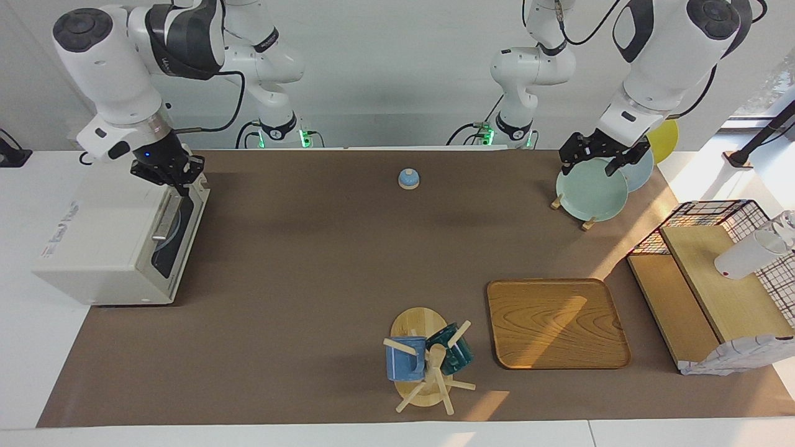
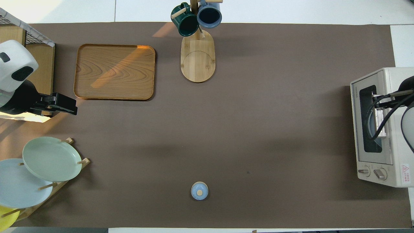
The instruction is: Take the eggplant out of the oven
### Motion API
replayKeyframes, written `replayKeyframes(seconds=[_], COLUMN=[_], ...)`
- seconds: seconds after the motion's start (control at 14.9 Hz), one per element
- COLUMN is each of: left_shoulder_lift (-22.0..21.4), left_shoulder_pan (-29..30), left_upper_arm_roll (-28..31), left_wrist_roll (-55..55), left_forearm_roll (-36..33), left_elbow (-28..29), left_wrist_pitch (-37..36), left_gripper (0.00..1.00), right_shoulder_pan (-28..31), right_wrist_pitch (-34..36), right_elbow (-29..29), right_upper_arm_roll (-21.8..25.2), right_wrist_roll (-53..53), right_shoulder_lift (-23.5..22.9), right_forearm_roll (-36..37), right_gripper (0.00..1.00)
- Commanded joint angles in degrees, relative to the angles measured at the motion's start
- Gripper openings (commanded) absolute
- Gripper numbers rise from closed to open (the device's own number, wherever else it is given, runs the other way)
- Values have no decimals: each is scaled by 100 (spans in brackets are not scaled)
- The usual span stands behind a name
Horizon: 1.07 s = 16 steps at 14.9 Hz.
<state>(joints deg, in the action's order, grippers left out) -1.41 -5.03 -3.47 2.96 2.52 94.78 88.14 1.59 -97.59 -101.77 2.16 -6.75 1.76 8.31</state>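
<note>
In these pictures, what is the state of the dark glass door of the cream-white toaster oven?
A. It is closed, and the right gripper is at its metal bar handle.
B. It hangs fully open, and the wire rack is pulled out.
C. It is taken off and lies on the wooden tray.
A: the dark glass door of the cream-white toaster oven stands closed, and the right gripper is shut at the metal bar handle.

White jointed arms (image 1: 658, 56), black grippers (image 1: 599, 158), black cables, seemingly green base lights

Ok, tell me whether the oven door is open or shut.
Shut: the oven door's dark glass sits flush in its front, with the right gripper closed at its handle end.
</note>
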Motion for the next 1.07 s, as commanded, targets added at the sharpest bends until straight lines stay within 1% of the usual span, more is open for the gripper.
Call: replayKeyframes(seconds=[0.0,0.13,0.27,0.4,0.54,0.87,1.0], left_shoulder_lift=[-17,-26,-26,-26,-26,-26,-25], left_shoulder_pan=[28,28,28,28,28,28,28], left_upper_arm_roll=[-22,-22,-22,-22,-22,-22,-22], left_wrist_roll=[38,38,38,38,38,38,38], left_forearm_roll=[-50,-50,-50,-50,-50,-50,-50], left_elbow=[-3,-3,-3,-3,-3,-3,-3], left_wrist_pitch=[2,2,2,2,2,2,2], left_gripper=[100,100,100,100,100,100,100], right_shoulder_pan=[174,271,271,280,298,272,184], right_wrist_pitch=[-487,-821,-797,-840,-910,-1515,-1849], right_elbow=[-614,-878,-958,-1099,-1256,-1565,-1662], right_upper_arm_roll=[-49,-49,-57,-49,-49,-66,-75], right_wrist_roll=[560,605,561,509,220,183,201], right_shoulder_lift=[115,44,0,9,9,-26,-149], right_forearm_roll=[417,452,794,900,970,919,840], right_gripper=[0,0,0,0,0,0,0])
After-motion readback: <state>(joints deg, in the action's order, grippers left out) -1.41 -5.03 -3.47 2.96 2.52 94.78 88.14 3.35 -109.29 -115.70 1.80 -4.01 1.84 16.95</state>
